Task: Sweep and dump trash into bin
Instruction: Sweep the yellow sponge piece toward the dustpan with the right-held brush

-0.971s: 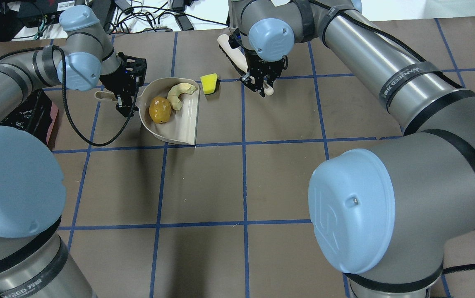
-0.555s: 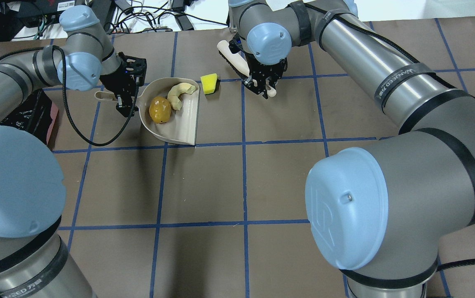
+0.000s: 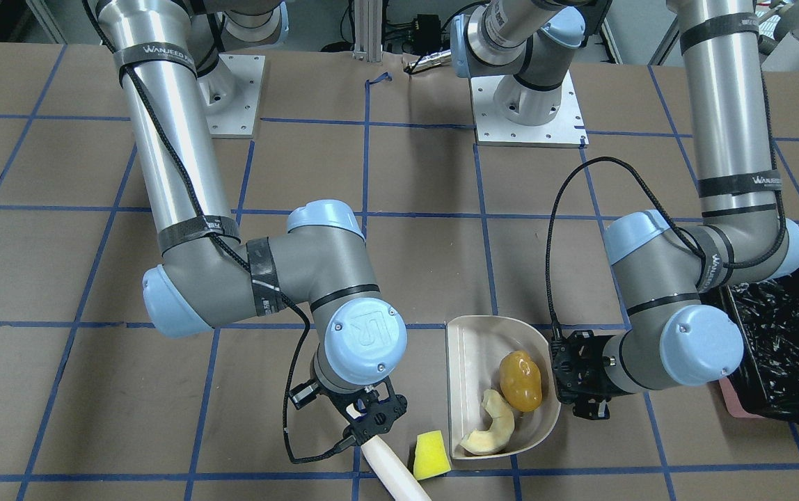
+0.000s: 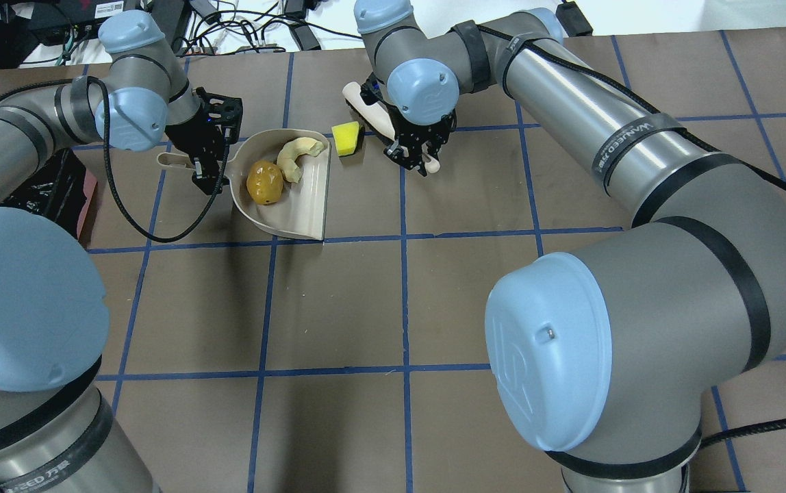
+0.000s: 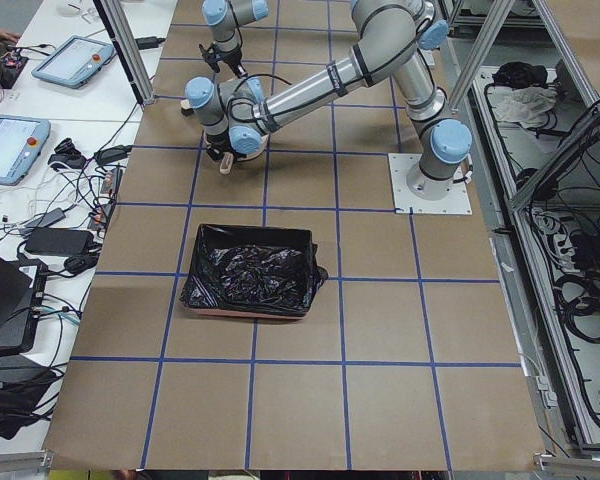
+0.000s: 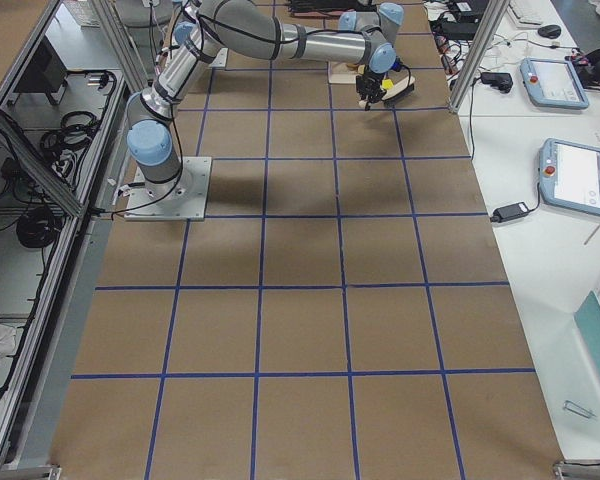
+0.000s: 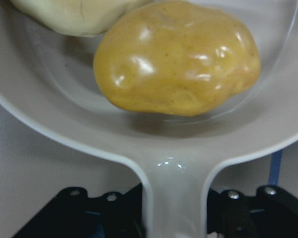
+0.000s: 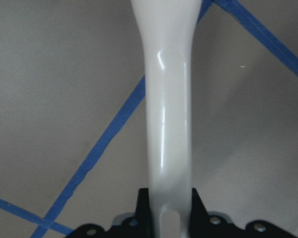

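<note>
**Last piece left to sweep**

L gripper [image 4: 198,164] pinches the beige plastic dustpan [image 4: 307,198] by its handle; glossy amber lump [image 4: 263,181] and pale crescent piece [image 4: 295,156] lie in it. The flat yellow wedge [image 4: 346,138] sits just outside its mouth. R gripper [image 4: 417,154] clamps a white-handled brush [image 4: 365,106] beside it. Next, I'd say: push wedge in, then tip into black-bagged bin [image 5: 248,268].

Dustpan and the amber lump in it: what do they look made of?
Dustpan: looks like moulded beige plastic, smooth semi-gloss, soft highlight at the handle neck.
Amber lump: glossy, sharp highlights on dimpled skin; probably plastic or rubber fake food, cannot tell which.
</note>
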`<state>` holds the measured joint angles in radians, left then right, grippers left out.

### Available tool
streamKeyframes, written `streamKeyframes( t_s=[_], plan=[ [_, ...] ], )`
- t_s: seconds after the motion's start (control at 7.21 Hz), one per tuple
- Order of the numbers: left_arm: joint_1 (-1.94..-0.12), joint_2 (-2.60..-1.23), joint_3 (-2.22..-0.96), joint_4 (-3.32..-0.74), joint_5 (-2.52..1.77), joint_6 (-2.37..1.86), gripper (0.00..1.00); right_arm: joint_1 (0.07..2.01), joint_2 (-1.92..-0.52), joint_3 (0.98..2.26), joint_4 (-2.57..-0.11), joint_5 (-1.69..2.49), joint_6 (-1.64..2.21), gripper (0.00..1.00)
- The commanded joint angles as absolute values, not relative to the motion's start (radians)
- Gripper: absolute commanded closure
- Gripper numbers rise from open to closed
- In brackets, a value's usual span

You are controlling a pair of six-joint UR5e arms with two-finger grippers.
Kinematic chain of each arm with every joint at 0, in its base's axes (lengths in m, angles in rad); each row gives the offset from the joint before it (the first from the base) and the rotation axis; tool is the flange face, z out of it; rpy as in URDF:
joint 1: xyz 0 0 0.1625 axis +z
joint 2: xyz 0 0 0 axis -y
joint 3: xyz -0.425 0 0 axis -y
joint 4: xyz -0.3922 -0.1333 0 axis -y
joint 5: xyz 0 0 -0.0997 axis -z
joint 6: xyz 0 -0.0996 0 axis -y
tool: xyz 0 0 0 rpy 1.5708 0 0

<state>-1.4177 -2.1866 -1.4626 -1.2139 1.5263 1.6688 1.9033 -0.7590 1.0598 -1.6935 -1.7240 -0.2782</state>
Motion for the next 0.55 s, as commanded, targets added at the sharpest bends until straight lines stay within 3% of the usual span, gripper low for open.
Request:
streamKeyframes(
  t_s=[0.0, 0.42],
  plan=[
    [-1.417, -2.187, -1.463, -1.213, 1.526, 1.669, 0.98, 1.937, -0.762, 1.065, -1.678, -1.726, -0.276, 0.98],
    [-1.417, -2.187, -1.463, -1.213, 1.526, 1.669, 0.98, 1.962, -0.788, 1.074, -1.567, -1.677, -0.192, 0.97]
  ],
)
